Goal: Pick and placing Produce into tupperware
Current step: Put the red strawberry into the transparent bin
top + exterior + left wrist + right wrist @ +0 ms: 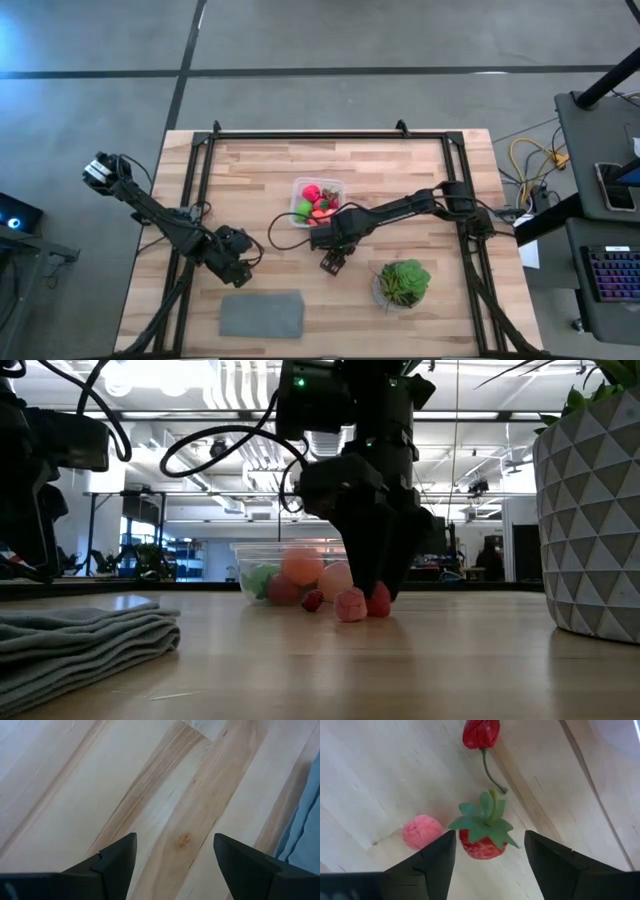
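A: Black right gripper [490,851], state?
B: Fingers apart, straddling a strawberry [482,842] on the table [420,170], near the tupperware [317,202] at mid-table.
A: Left gripper [172,855]?
B: Open, near the front-left edge by the grey mat [262,314].

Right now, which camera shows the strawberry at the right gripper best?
The right wrist view: the strawberry lies on the table between the right gripper's open fingers, leafy cap toward the camera. The low view shows only a red blob below the gripper. From above the gripper hides it; the left wrist view misses it.
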Robot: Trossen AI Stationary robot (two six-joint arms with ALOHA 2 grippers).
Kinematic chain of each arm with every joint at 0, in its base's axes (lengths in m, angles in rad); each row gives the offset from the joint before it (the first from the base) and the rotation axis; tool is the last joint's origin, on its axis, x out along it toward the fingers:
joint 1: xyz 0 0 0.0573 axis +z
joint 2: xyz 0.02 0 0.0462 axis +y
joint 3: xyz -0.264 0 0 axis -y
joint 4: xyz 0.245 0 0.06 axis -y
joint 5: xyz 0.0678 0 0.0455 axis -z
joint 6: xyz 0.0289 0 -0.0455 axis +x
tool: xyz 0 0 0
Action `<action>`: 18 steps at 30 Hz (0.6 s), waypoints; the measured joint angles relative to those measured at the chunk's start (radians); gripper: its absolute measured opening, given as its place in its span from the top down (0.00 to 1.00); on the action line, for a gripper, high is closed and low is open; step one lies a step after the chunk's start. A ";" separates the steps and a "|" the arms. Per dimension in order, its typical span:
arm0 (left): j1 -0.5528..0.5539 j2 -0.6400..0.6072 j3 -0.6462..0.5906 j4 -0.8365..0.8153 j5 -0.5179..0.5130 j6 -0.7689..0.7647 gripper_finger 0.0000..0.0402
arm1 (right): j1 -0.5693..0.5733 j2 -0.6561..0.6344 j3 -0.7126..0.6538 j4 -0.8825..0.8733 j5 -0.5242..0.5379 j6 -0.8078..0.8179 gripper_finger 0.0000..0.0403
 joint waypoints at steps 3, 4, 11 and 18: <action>0.000 0.000 0.000 0.000 -0.001 0.000 0.38 | 0.000 0.000 0.000 0.002 0.001 0.000 0.45; 0.000 0.000 0.000 0.000 -0.002 0.000 0.38 | 0.000 0.001 0.000 0.003 0.001 0.000 0.47; 0.000 0.000 -0.002 0.000 -0.002 0.000 0.38 | 0.000 0.018 0.000 0.002 -0.014 0.000 0.58; 0.000 0.000 -0.002 0.000 -0.004 0.000 0.38 | 0.000 -0.007 0.000 -0.001 -0.024 0.004 0.67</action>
